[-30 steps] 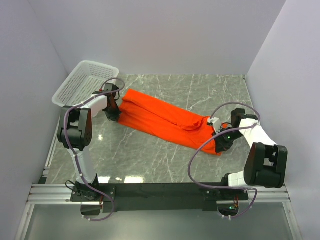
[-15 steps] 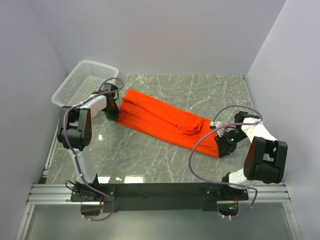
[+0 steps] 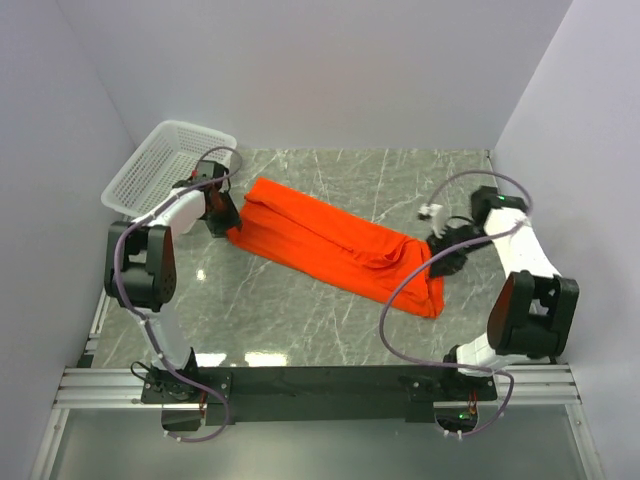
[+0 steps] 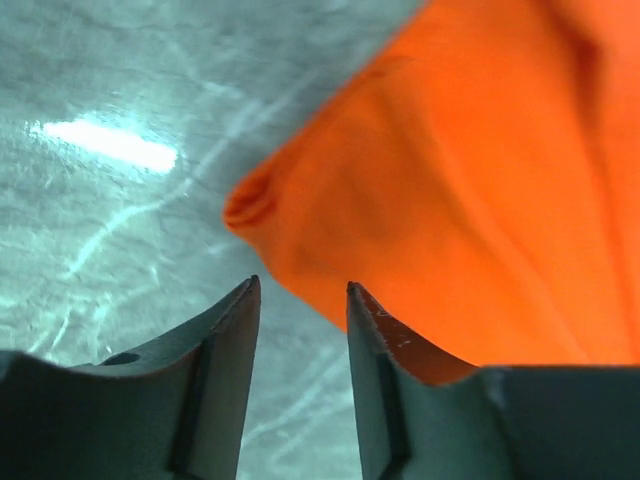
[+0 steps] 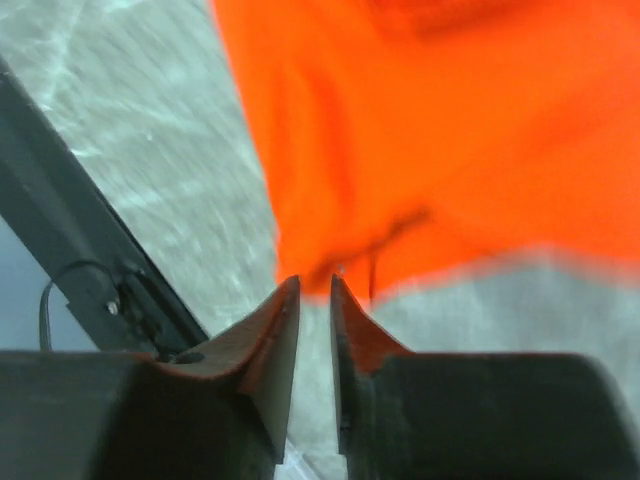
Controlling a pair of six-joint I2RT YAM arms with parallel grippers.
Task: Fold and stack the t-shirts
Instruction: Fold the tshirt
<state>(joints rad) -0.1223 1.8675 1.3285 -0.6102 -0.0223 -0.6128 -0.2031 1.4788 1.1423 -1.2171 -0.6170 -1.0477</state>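
- Bench [image 3: 300,320]: grey marble top. It carries the shirt and the basket, and both arm bases sit at its near edge.
- T-shirt [image 3: 330,240]: orange-red and folded lengthwise into a long band. It lies flat on the bench on a diagonal, from far left beside the basket to near right. The right end has settled flat since a second ago, when it was bunched under the right gripper.
- Basket [image 3: 150,170]: white mesh, at the far-left corner. Nothing is visible in it, and it lies just beyond the shirt's left end.
- Right gripper [image 3: 446,262]: it has drawn back from the shirt's right end. In the wrist view the right gripper [image 5: 315,288] has its jaws slightly apart with nothing between them, and the cloth edge lies just past the tips. It has released.
- Left gripper [image 3: 226,226]: it has eased back toward the basket. In its wrist view the left gripper [image 4: 300,290] has its jaws clearly parted and empty, with the shirt's corner just ahead of them. It has also released.
- Meaning: the long fold looks laid and let go. The cross folds are likely next, and stacking is not yet done.
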